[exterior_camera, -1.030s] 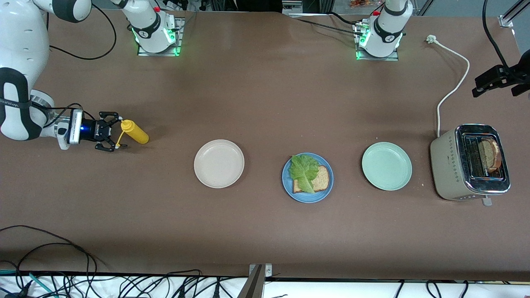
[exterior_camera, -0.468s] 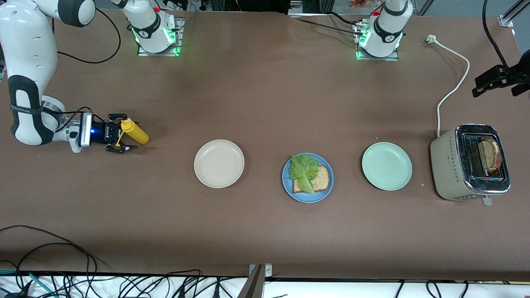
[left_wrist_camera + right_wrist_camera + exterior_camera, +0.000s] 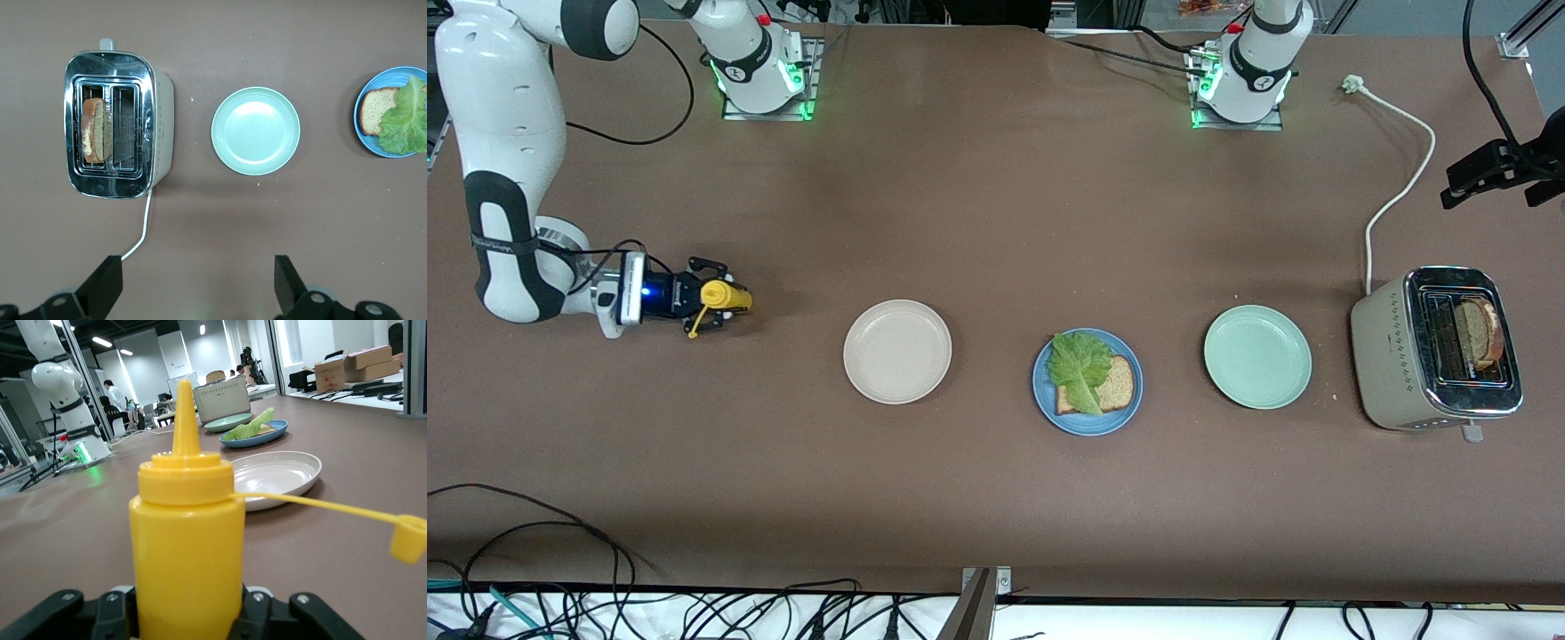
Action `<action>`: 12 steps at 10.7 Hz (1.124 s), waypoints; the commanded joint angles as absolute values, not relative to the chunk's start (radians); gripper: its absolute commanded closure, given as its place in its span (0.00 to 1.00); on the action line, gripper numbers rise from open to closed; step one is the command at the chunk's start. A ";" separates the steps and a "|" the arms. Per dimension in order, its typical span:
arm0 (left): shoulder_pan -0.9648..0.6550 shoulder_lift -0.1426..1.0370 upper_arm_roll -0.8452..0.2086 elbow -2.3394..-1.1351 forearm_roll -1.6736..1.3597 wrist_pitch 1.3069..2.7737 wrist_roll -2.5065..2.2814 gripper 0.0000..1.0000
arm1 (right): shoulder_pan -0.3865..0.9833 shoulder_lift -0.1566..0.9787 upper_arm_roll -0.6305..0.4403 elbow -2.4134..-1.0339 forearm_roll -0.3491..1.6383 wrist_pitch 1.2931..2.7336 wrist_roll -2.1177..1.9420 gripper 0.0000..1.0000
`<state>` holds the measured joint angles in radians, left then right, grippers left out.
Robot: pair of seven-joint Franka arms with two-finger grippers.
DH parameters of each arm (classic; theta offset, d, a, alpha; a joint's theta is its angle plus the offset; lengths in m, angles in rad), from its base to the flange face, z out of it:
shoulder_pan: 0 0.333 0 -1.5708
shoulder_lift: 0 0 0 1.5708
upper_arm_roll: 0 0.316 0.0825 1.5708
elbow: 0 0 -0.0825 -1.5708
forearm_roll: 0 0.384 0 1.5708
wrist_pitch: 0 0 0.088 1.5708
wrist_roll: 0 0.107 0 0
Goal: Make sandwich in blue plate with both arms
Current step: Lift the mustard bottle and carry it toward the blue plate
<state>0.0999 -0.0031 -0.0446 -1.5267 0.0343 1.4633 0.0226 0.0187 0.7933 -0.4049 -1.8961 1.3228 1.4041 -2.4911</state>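
The blue plate [image 3: 1089, 426] holds one brown bread slice [image 3: 1119, 388] with a green lettuce leaf [image 3: 1075, 369] lying over it. A second bread slice [image 3: 1481, 332] stands in the toaster [image 3: 1396, 356]. My right gripper [image 3: 713, 299] lies low at the right arm's end of the table, shut on a yellow squeeze bottle [image 3: 727, 295]. In the right wrist view the bottle [image 3: 187, 540] stands between the fingers [image 3: 267, 613], its cap [image 3: 408, 540] hanging on a strap. My left gripper [image 3: 197, 277] is open and empty, waiting high over the table beside the toaster [image 3: 160, 127].
A beige plate [image 3: 897, 351] and a mint-green plate [image 3: 1257, 356] flank the blue plate. The toaster's white cord [image 3: 1400, 187] runs toward the left arm's base. Cables lie along the table edge nearest the front camera.
My right gripper has moved forward around the yellow bottle and closed on it. The bottle now points more toward the front camera. The left arm has not moved.
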 commanded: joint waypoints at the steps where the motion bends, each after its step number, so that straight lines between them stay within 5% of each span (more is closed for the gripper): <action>1: 0.100 0.009 -0.051 -1.497 0.071 1.442 0.025 0.00 | 0.070 0.787 -0.393 -1.746 1.335 1.440 -2.328 0.93; 6: 0.100 0.009 -0.052 -1.497 0.071 1.442 0.025 0.00 | 0.247 0.726 -0.423 -1.566 1.290 1.627 -1.995 0.92; 12: 0.100 0.009 -0.052 -1.497 0.071 1.442 0.025 0.00 | 0.590 0.721 -0.425 -1.404 1.162 2.119 -1.504 0.92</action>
